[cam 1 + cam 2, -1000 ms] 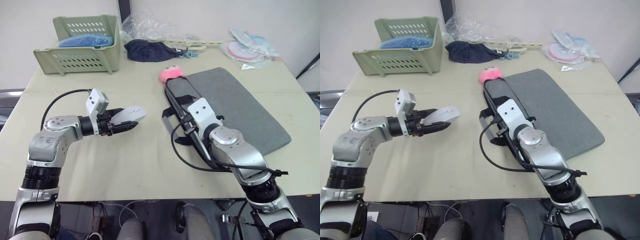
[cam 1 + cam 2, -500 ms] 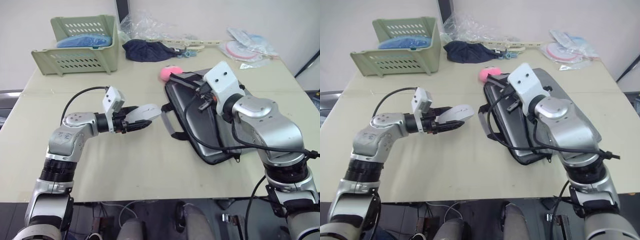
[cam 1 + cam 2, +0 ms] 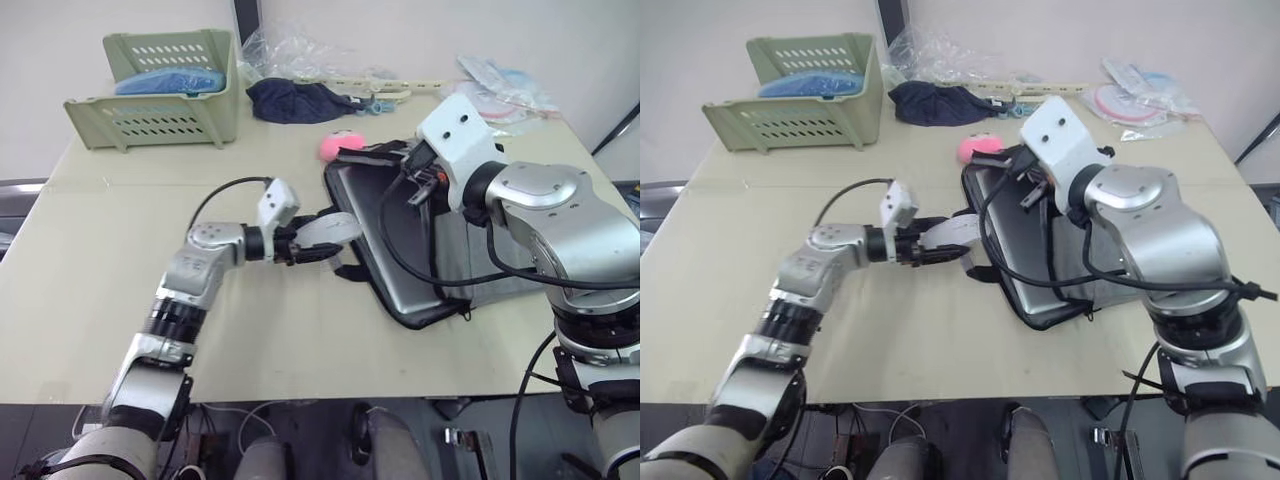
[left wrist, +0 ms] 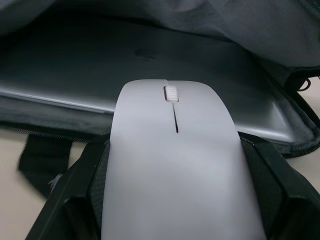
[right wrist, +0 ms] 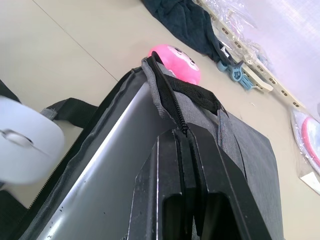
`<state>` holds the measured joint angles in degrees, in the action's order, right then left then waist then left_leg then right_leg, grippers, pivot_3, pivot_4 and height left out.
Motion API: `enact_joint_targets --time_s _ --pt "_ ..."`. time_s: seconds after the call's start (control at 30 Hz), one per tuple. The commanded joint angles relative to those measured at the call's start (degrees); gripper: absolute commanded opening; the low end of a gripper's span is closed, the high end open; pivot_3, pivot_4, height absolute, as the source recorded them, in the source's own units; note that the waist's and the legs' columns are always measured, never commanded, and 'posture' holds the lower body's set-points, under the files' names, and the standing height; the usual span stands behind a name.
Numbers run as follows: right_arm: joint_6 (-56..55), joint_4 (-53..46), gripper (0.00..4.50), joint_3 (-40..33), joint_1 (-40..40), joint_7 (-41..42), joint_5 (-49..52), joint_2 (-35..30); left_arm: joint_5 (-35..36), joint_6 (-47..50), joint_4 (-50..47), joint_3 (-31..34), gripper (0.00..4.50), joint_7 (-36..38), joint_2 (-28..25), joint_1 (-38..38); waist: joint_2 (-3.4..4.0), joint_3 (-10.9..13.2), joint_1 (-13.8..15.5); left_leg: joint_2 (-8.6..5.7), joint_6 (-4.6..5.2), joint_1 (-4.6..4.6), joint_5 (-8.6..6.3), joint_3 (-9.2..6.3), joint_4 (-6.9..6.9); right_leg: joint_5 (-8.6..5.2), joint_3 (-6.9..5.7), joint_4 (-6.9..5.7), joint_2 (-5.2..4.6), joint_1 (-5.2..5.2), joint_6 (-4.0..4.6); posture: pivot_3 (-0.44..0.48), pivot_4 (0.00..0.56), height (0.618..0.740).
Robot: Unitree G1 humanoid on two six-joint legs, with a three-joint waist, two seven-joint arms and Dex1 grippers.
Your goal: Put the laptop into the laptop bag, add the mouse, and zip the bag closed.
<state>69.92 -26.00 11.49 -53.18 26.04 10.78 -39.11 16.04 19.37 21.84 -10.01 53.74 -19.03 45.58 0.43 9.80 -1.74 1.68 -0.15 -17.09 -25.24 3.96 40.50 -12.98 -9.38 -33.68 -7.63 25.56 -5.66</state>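
Far left of the bench [image 3: 90,300] I see a green slotted basket [image 3: 160,90] with something blue inside, well apart from the work area. Left gripper [image 3: 312,243] is clenched on the mouse [image 3: 328,229], fingers either side of it, holding it flat just above the bench with its nose right at the open mouth of the laptop bag [image 3: 470,270]. Left wrist view confirms it: mouse [image 4: 175,170] gripped between the black fingers [image 4: 85,185], scroll wheel up, the bag opening directly ahead. Behind the mouse, toward the back of the bench, a dark navy cloth bundle [image 3: 295,100] and a clear plastic bag [image 3: 290,50]. A pink plush [image 3: 338,145] sits touching the bag's far corner. The laptop [image 3: 385,240] is inside the bag, silver lid showing through the gap, lying flat in the lower half. One black strap handle [image 3: 350,272] lies on the bench beside the bag's near edge. Right gripper [image 5: 182,150] is pinched shut on the bag's upper edge at the zipper line, lifting the top panel so the bag gapes toward the mouse; in the right wrist view the fabric edge and zipper run straight into the closed fingers [image 5: 150,190]. Far right at the back, some packaged items [image 3: 500,85] in plastic.
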Motion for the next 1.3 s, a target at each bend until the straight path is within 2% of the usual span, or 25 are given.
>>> enact_joint_targets --time_s 0.03,0.17,0.3,0.87,1.3 --pt "-2.48 -1.62 0.03 -1.24 -2.86 0.86 -0.3 -0.58 -2.61 -5.05 4.75 -1.21 2.85 0.89 2.59 3.06 0.0 0.0 -0.01 0.0 0.0 -0.01 0.0 0.0 0.0 0.0 -0.01 0.01 0.0 0.0 0.0 0.0 0.15 0.74" --pt "-2.89 -1.16 0.03 -1.01 -3.05 1.08 -0.49 -0.72 -4.45 -8.27 9.3 -1.68 2.85 1.63 4.82 4.81 0.0 0.0 -0.03 0.0 0.01 0.0 0.01 0.0 0.0 0.0 -0.01 0.0 0.0 0.0 0.0 0.0 0.15 0.74" --pt "-2.84 -0.98 0.03 -0.86 -3.72 1.19 -0.49 -0.6 -6.98 -12.6 17.59 -1.83 2.85 -0.35 9.41 9.04 0.0 0.0 0.05 0.0 0.03 -0.01 0.01 0.0 0.03 0.0 0.0 -0.01 -0.01 0.0 0.0 0.0 0.15 0.74" --pt "-1.65 -2.48 0.03 -0.95 -4.2 0.81 0.06 0.01 -13.06 -23.44 41.83 0.84 2.85 -6.31 18.91 21.12 0.0 0.0 0.07 -0.01 0.09 -0.05 0.02 0.0 0.04 0.01 -0.02 0.02 -0.02 0.0 0.0 0.0 0.15 0.74" --pt "1.1 -5.41 0.03 -1.36 -4.96 0.53 0.62 0.42 -15.79 -26.18 50.2 3.3 2.85 -10.67 23.01 25.61 -0.01 0.0 0.11 -0.01 0.11 -0.06 0.02 -0.01 0.03 0.01 -0.03 0.04 -0.02 0.0 -0.01 0.0 0.15 0.74"
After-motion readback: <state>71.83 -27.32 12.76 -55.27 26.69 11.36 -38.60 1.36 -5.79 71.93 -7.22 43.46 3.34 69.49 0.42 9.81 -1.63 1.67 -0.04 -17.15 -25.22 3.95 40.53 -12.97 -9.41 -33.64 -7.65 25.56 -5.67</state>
